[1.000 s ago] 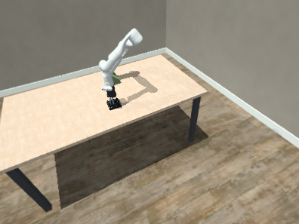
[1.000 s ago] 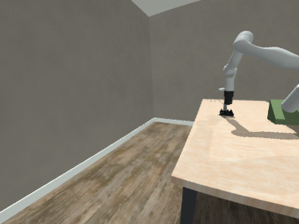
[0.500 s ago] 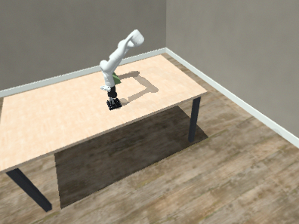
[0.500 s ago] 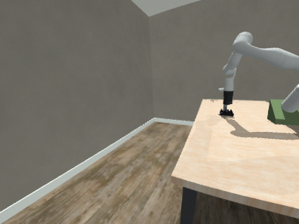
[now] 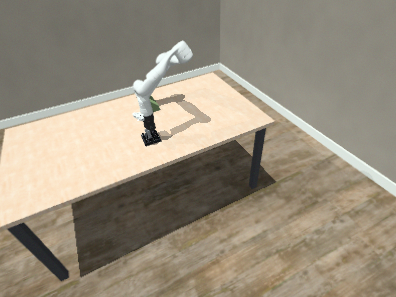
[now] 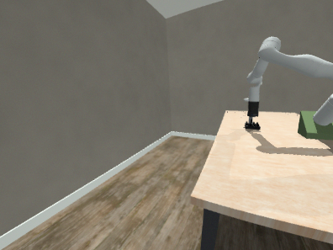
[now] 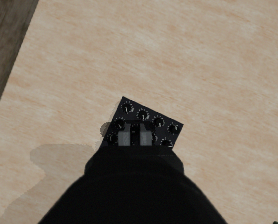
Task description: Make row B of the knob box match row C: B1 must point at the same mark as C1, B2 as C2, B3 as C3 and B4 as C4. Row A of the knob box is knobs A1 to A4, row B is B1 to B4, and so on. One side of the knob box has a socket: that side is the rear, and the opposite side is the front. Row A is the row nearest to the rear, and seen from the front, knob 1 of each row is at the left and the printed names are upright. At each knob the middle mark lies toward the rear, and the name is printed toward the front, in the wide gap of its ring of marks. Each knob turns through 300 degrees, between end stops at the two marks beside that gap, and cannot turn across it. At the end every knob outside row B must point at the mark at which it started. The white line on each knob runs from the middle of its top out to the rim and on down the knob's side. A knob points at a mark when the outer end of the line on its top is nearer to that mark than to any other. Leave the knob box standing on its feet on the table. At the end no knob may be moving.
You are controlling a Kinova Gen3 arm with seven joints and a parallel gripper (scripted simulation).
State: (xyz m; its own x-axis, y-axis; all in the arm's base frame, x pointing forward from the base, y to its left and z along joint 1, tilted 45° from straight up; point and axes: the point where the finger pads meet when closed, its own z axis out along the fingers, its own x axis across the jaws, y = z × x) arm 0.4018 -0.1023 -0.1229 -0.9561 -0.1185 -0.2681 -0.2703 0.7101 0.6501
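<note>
The small black knob box (image 5: 151, 139) (image 6: 251, 127) (image 7: 150, 117) stands on the table (image 5: 75, 149) (image 6: 269, 172) well out from the arm's base. In the wrist view a row of four knobs with white lines shows along its far edge; the names and marks are too small to read. My gripper (image 5: 149, 132) (image 6: 251, 121) (image 7: 135, 130) points straight down onto the box. Its two grey fingers stand close together around one knob behind that far row. I cannot tell which knob it is. The gripper's black body hides the near part of the box.
A green block (image 5: 154, 105) (image 6: 313, 125) sits on the table beside the arm's base, well away from the box. The table's edge (image 7: 20, 55) runs at the upper left of the wrist view, with wooden floor beyond.
</note>
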